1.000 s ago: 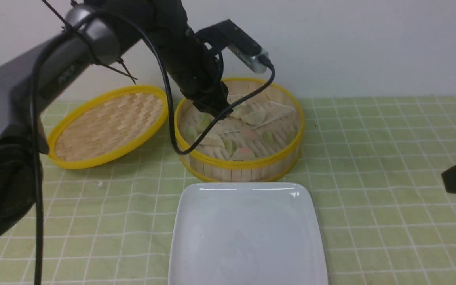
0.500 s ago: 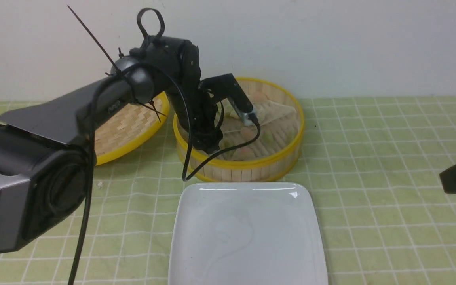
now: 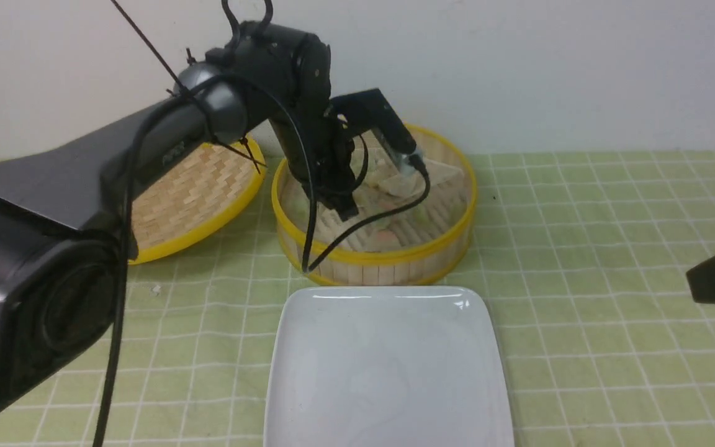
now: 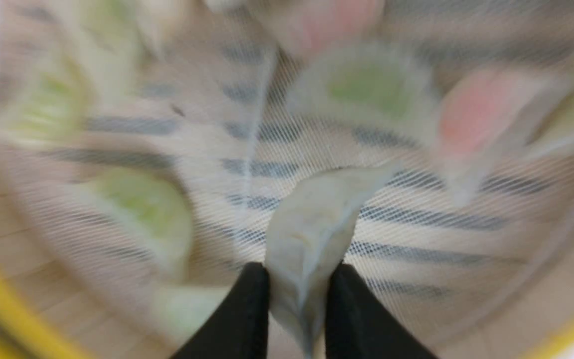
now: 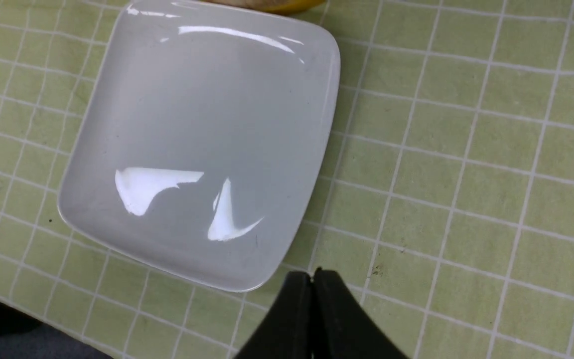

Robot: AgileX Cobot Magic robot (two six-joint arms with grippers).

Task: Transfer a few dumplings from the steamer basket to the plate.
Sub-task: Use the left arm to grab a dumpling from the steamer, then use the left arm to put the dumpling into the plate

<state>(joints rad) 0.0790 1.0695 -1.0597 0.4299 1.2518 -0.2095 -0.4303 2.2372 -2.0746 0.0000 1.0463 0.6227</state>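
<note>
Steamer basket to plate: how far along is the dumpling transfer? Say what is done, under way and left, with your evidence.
Done: nothing shows as delivered; the plate is bare in the visible part.
In hand: the left gripper has a pale dumpling between its jaws, over the steamer basket.
Left: placing that one, then moving a few more of those in the basket.

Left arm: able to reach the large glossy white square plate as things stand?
Probably yes: the left gripper, pinching a pale dumpling, just has to clear the bamboo basket's yellow rim; the plate lies bare alongside.
</note>
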